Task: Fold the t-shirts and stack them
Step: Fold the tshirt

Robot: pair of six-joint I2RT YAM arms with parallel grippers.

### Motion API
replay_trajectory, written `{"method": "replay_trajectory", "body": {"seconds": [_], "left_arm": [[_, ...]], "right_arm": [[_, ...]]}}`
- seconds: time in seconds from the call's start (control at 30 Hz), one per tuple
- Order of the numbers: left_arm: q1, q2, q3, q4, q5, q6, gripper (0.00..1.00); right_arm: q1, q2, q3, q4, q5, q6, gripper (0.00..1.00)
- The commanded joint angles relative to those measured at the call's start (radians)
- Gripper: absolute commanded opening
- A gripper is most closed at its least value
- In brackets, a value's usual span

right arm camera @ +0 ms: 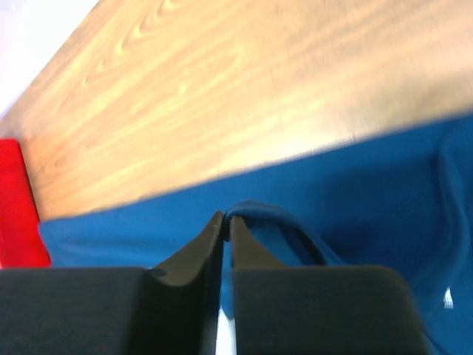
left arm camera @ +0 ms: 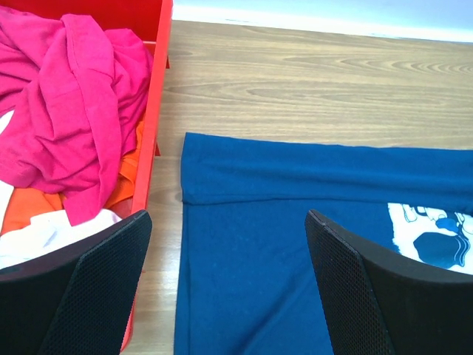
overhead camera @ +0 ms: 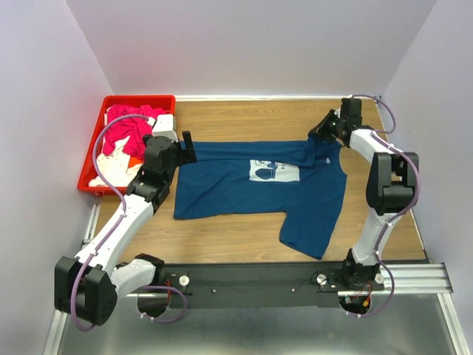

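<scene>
The navy blue t-shirt [overhead camera: 259, 194] lies spread on the wooden table, white chest print [overhead camera: 274, 171] up, its far edge folded over along the top [left arm camera: 310, 170]. My left gripper [overhead camera: 186, 148] is open and empty, high above the shirt's left hem [left arm camera: 222, 296]. My right gripper [overhead camera: 319, 133] is shut on a pinched fold of the navy shirt [right arm camera: 259, 214] at its far right corner. Magenta-pink [left arm camera: 66, 111], orange [left arm camera: 29, 203] and white [left arm camera: 44, 237] t-shirts lie bunched in the red crate [overhead camera: 96, 148].
The red crate [left arm camera: 157, 89] stands at the far left of the table, close beside my left gripper. Bare wood [overhead camera: 251, 118] runs behind the shirt to the back wall. A metal rail [overhead camera: 414, 277] crosses the near edge.
</scene>
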Motion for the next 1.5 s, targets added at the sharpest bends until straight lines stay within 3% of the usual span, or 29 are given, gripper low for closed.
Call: {"method": "replay_trajectory", "body": {"seconds": [0.0,0.13,0.2,0.43,0.57,0.87,1.47], "left_arm": [[0.002,0.011,-0.005,0.028,0.017,-0.002,0.93],[0.002,0.011,-0.006,0.028,0.019,-0.002,0.92],[0.002,0.013,-0.005,0.029,0.020,-0.002,0.92],[0.002,0.025,0.000,0.026,0.040,-0.005,0.92],[0.002,0.027,0.001,0.026,0.045,-0.010,0.92],[0.002,0.023,-0.003,0.025,0.033,-0.008,0.92],[0.002,0.033,-0.002,0.025,0.033,-0.005,0.92]], "right_arm": [[0.001,0.096,0.117,-0.009,-0.024,0.017,0.19],[0.003,0.068,0.113,-0.010,-0.012,-0.028,0.41],[0.003,0.017,0.049,-0.009,0.027,-0.052,0.47],[0.001,-0.247,-0.211,0.006,0.131,-0.031,0.46],[0.003,-0.313,-0.372,0.111,0.038,0.013,0.43],[0.003,-0.219,-0.464,0.216,-0.015,0.076,0.39],[0.003,-0.193,-0.542,0.258,0.148,0.095,0.39]]}}
